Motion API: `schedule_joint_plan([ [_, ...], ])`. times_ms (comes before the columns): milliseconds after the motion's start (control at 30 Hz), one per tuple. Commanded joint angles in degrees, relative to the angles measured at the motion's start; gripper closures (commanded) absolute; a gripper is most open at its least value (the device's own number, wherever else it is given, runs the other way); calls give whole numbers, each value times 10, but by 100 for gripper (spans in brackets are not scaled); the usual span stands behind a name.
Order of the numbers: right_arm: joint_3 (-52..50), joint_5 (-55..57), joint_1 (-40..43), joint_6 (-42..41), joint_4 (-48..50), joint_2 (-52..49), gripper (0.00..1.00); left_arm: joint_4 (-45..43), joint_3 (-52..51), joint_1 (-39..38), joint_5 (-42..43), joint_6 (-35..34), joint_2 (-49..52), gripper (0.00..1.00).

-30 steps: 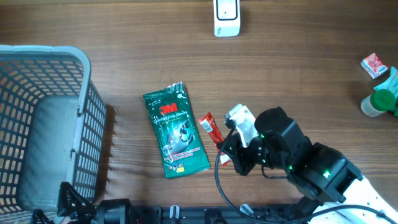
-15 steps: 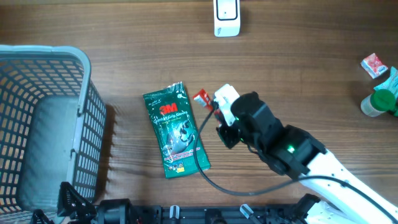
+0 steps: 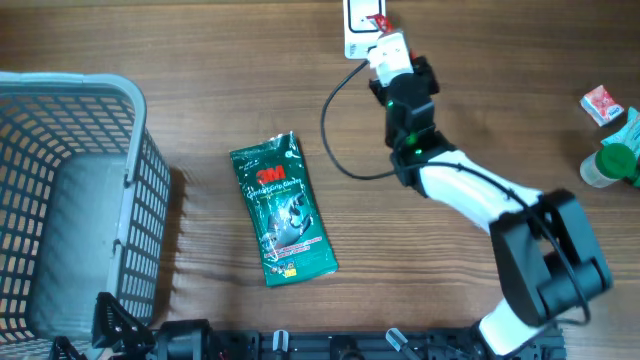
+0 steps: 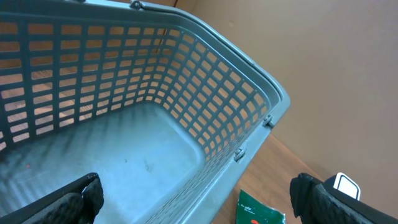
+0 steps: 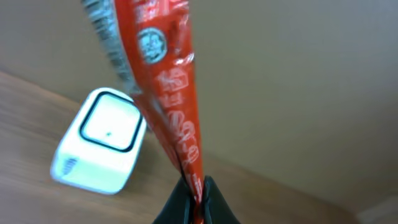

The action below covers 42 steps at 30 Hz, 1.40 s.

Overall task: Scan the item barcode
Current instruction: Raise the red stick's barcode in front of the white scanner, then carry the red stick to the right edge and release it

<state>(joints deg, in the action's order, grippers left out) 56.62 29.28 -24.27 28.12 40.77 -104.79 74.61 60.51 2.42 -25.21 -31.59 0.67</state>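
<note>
At the far edge of the surface [image 3: 200, 60], the red sachet [image 5: 168, 93] is held over the white scanner [image 5: 99, 146], pinched at one end by the right gripper [image 5: 193, 199], its jaws clamped tight on it (the print is too blurred to read). Nearer the middle lies a green 3M packet [image 3: 283, 208]. The left gripper [image 4: 196, 199] hangs spread wide and empty above the grey basket [image 4: 217, 93].

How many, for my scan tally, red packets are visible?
2. One red packet is pinched in the right hand by the white scanner; the other red packet lies far right near the green bottle. Others may be hidden.
</note>
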Motion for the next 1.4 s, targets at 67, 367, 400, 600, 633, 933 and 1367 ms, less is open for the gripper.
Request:
schedule_joint_plan([
  [67, 85, -58, 35, 130, 16, -106, 95, 12, -10, 1, 5, -4, -4, 0],
  [367, 318, -40, 53, 277, -41, -298, 95, 12, -10, 1, 5, -4, -4, 0],
  [400, 330, -34, 56, 284, -43, -311, 95, 12, -10, 1, 5, -4, -4, 0],
  [600, 360, -3, 66, 286, -44, -347, 95, 12, -10, 1, 5, -4, -4, 0],
  [633, 360, 13, 66, 272, -41, -347, 96, 12, -10, 1, 5, -4, -4, 0],
  [933, 376, 221, 141, 273, -40, -341, 96, 12, -10, 1, 5, -4, -4, 0],
  [1367, 376, 324, 341, 30, -332, -341, 81, 12, -10, 1, 5, -4, -4, 0],
])
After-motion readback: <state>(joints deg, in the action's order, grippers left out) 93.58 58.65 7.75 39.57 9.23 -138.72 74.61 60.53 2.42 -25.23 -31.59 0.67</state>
